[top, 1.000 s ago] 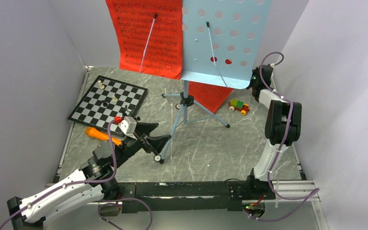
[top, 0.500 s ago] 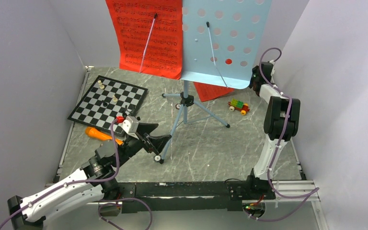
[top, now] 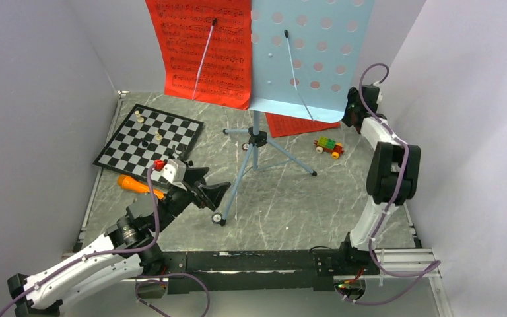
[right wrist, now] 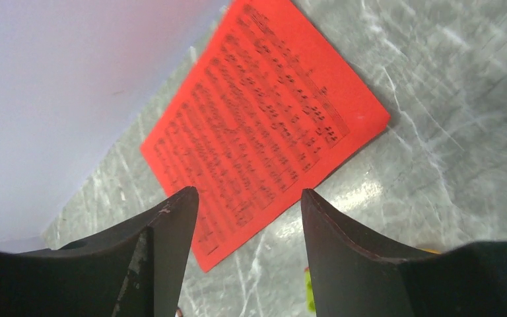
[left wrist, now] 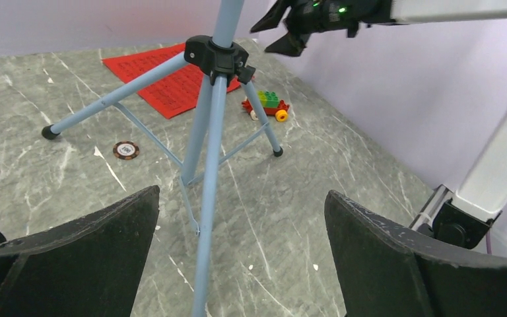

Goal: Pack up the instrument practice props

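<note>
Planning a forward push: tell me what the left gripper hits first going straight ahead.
Probably the near tripod leg of the light-blue music stand, which stands between the left gripper's open fingers; depth is unclear.

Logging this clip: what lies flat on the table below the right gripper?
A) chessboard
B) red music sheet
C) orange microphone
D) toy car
B: the right wrist view shows the red music sheet flat on the table, framed by the open right gripper.

Chessboard (top: 148, 140) with pieces lies well apart from brick toy car (top: 328, 146).
</note>
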You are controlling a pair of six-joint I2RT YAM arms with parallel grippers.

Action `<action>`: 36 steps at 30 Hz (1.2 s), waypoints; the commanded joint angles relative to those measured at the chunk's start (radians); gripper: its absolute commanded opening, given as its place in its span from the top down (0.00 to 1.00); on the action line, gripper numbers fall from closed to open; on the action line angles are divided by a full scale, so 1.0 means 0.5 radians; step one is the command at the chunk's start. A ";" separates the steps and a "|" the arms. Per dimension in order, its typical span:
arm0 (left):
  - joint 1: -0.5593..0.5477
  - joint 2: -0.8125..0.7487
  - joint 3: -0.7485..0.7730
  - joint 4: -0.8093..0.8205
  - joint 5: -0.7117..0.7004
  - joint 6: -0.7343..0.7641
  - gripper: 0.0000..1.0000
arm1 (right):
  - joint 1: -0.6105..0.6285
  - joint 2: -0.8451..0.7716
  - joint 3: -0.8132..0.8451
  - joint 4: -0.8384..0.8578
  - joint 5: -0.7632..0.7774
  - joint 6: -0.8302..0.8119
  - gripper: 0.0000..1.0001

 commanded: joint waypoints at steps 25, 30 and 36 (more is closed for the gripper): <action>-0.003 -0.154 0.682 -0.336 -0.409 0.498 0.01 | 2.300 -2.499 -1.661 0.275 1.342 -1.386 0.34; -0.003 0.075 0.992 -0.480 -0.364 0.668 0.01 | 2.897 -2.127 -1.297 0.416 1.727 -1.805 0.34; 0.008 0.379 1.417 -0.573 -0.227 0.896 0.03 | 3.034 -1.852 -0.847 0.546 1.794 -1.982 0.20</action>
